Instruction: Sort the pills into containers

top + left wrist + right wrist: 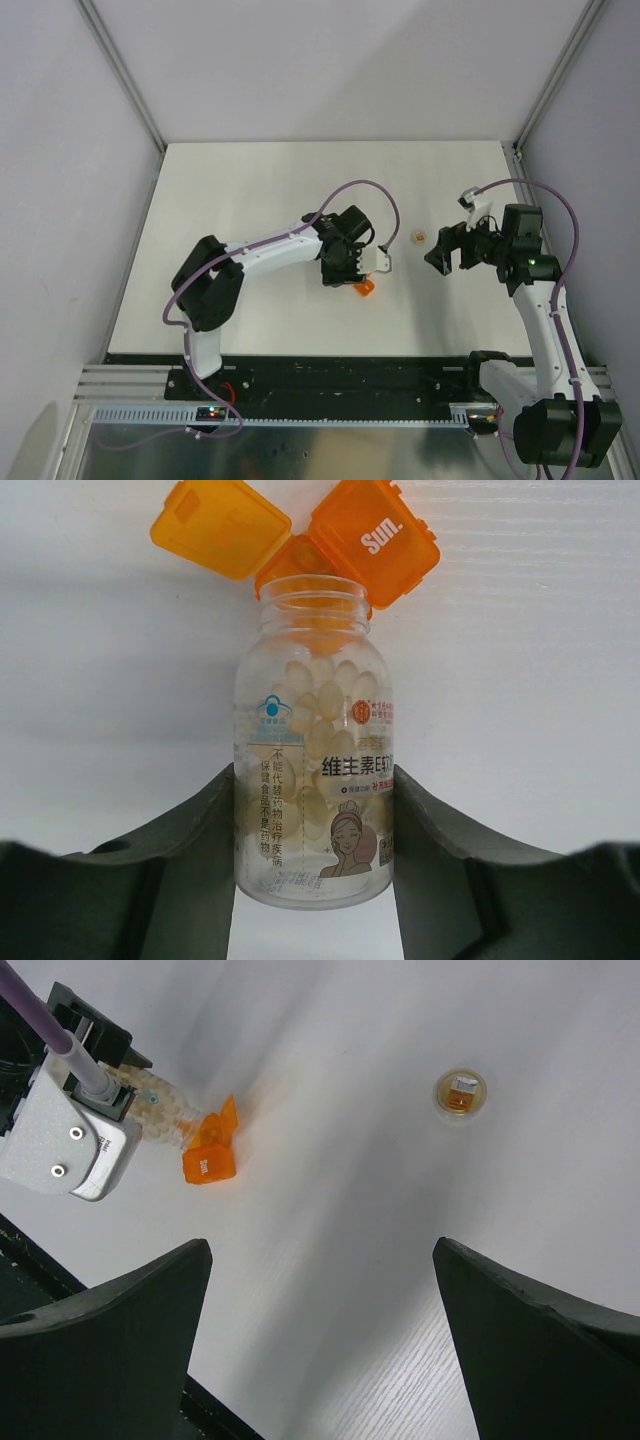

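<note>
My left gripper (313, 815) is shut on a clear vial (313, 730) with printed labels, tipped on its side. The vial holds several pale tan pills (325, 695) and its uncapped mouth (313, 595) points at the orange two-cell box (300, 565). Both lids of the box stand open, one (375, 535) marked "Sun.". In the top view the left gripper (350, 273) sits right beside the box (366, 288). The right wrist view shows the box (208, 1155) and the vial (160, 1120) too. My right gripper (320, 1290) is open and empty above bare table, and shows in the top view (450, 255).
The vial's tan cap (461, 1093) lies upside down on the white table (250, 190), between the two grippers in the top view (420, 238). Grey walls close in the table on three sides. The table's dark front rail (330, 370) is near the arm bases.
</note>
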